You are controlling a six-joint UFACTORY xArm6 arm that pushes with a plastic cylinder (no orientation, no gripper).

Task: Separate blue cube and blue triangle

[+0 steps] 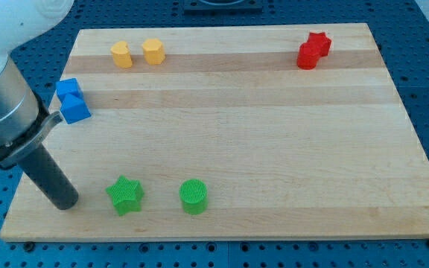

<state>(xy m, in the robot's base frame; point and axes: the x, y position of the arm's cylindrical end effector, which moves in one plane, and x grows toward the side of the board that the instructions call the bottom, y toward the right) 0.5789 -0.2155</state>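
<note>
Two blue blocks sit touching each other near the board's left edge. The lower one point(75, 110) looks like the blue triangle. The upper, smaller one point(67, 88) looks like the blue cube, though its shape is hard to make out. My tip point(66, 204) rests on the board at the view's lower left, well below the blue pair and just left of the green star point(125, 195). The arm's grey body partly overlaps the blue blocks' left side.
A green cylinder point(194, 196) stands right of the green star. Two yellow blocks point(122, 54) point(153, 51) sit at the top left. Two red blocks point(320, 43) point(308, 56) touch at the top right. The wooden board point(274, 149) lies on a blue perforated table.
</note>
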